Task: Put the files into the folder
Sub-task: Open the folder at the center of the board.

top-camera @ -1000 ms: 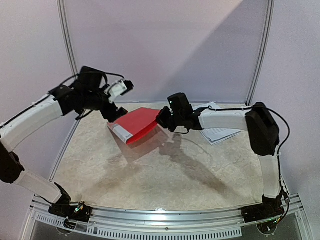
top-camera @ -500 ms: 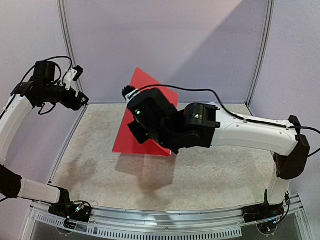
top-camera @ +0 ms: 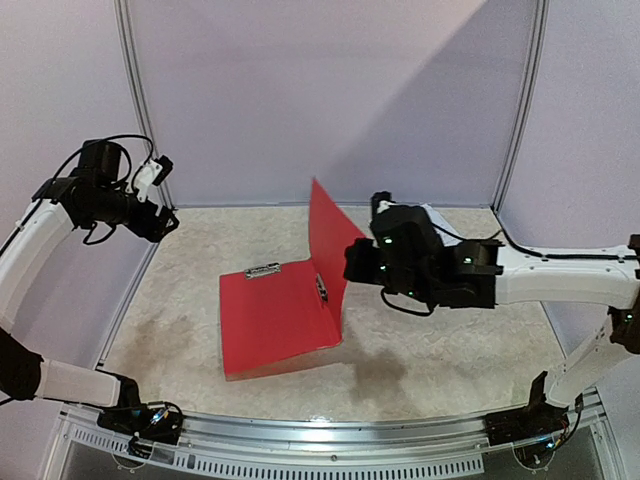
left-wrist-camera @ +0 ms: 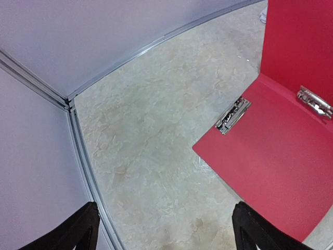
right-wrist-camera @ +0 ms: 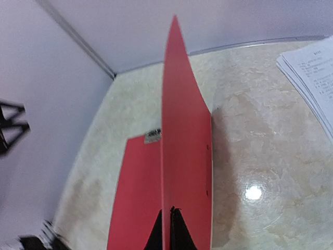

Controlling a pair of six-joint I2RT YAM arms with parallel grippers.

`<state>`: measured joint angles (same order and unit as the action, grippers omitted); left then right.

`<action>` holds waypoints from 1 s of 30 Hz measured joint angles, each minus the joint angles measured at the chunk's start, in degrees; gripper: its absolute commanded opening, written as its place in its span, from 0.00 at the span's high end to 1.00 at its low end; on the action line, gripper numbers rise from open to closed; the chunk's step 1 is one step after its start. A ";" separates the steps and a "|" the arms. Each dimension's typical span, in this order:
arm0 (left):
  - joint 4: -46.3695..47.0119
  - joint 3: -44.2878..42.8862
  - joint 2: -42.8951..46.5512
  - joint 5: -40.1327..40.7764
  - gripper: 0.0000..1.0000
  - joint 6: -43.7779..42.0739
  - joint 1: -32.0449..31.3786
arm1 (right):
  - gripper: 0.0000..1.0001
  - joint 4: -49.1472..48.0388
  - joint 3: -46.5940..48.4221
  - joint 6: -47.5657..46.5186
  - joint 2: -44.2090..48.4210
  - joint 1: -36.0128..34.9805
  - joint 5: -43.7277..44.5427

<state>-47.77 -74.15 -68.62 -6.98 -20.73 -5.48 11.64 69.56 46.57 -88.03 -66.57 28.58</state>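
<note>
Pinching the upright cover's edge, the right jaws are closed on the folder (right-wrist-camera: 184, 156), its other half flat on the desk (top-camera: 180, 260). The left jaws are spread wide, empty. The cover is judged light, springy, slick: best held by an edge. The files (right-wrist-camera: 312, 73) are shown plainly only by the right wrist view.

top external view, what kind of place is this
Probably a robot test booth, not an office: plain panel walls between metal posts, a marble-look tabletop, and a left arm and right arm bolted to its near rail.
</note>
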 measured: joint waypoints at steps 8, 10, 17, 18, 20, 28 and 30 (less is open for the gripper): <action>-0.48 1.16 -1.88 3.96 0.10 -3.02 -13.44 | 1.00 -5.57 -18.91 24.37 13.84 0.46 -1.75; -0.35 1.16 -4.33 4.74 0.11 -3.39 -15.80 | 1.00 -5.20 -23.56 29.35 16.24 0.46 -2.19; 1.86 1.77 -17.18 9.14 0.12 -5.84 -23.34 | 0.70 -1.16 -39.74 46.36 24.52 -0.09 -4.90; 2.12 1.79 -18.58 9.49 0.12 -6.29 -24.28 | 0.67 0.68 -41.09 48.22 25.99 -0.17 -5.22; 2.82 1.38 -21.97 10.54 0.12 -7.72 -26.56 | 0.62 5.05 -42.32 50.86 29.11 0.00 -5.29; 4.79 -7.15 -32.74 10.38 0.12 -9.81 -31.43 | 0.52 31.80 -37.11 49.40 45.05 4.63 -2.32; 5.57 -7.58 -33.86 9.94 0.12 -10.01 -31.54 | 0.53 40.39 -28.98 45.33 46.56 6.21 -0.07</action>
<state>-42.19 -81.73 -102.48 2.96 -30.74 -37.01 52.03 40.58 91.90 -41.47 -60.36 28.51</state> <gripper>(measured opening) 0.876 0.485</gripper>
